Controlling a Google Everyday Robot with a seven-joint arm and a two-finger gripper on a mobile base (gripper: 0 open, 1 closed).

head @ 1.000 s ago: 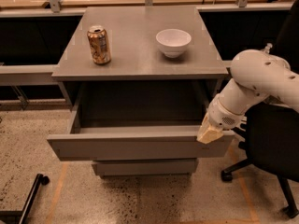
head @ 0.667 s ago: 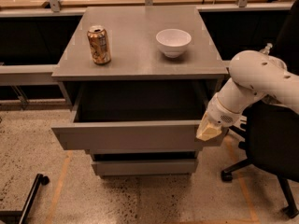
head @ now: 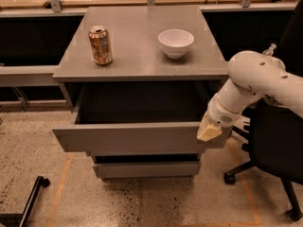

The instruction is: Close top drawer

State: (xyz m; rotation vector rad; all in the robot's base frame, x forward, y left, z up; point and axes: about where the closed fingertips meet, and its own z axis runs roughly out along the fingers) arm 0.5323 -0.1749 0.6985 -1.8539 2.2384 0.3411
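The top drawer (head: 132, 137) stands partly open. The gripper (head: 208, 131) touches its front's 3 o'clock end, pressed together.

The top drawer (head: 128, 137) stands partly pulled out of the grey bench (head: 137, 60), its dark interior showing. The tool (head: 209, 130), on a white arm (head: 255, 79) at the right, lies against the right end of the drawer's front panel. On the bench top stand a drinks can (head: 100, 45) and, apart to its right, a white bowl (head: 175, 42). A black chair (head: 277, 145) sits beside the arm.
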